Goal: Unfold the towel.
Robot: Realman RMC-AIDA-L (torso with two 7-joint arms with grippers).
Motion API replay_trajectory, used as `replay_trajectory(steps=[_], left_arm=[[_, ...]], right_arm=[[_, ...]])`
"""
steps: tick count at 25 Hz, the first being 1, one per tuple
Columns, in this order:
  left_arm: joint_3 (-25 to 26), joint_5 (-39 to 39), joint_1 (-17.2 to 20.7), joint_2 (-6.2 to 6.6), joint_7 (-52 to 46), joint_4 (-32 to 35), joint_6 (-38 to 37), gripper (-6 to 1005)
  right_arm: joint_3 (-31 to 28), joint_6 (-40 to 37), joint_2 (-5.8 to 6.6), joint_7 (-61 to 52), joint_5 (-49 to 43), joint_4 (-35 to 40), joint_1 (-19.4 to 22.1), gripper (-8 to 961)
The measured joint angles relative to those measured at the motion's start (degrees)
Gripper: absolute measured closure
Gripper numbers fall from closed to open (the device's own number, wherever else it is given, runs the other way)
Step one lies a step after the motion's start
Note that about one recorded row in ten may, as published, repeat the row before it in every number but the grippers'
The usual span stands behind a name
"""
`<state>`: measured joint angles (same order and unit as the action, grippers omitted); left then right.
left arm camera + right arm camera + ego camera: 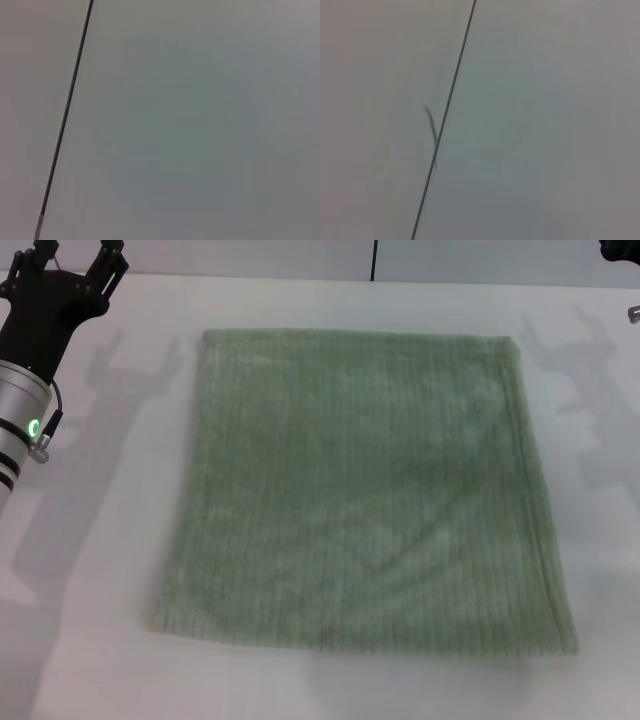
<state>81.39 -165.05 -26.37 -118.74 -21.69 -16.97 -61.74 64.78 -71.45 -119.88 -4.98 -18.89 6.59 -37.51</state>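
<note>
The pale sage-green towel lies flat and spread out as one roughly square sheet in the middle of the white table. Its hemmed edges show on all sides, with faint crease lines across the middle. My left gripper is raised at the far left, beyond the towel's far left corner, with its black fingers apart and empty. Only a sliver of my right arm shows at the far right corner of the head view. Neither wrist view shows the towel or any fingers.
The left arm's silver wrist with a green light hangs over the table's left side. Both wrist views show only plain grey panels split by a dark seam. The grippers' shadows fall on the table on both sides of the towel.
</note>
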Motion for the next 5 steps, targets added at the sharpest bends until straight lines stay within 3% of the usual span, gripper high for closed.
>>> replay_trajectory(steps=[5], left_arm=[[0.0, 0.0, 0.0, 0.0, -0.06, 0.0, -0.03, 174]], right_arm=[[0.0, 0.0, 0.0, -0.02, -0.03, 0.0, 0.04, 196]])
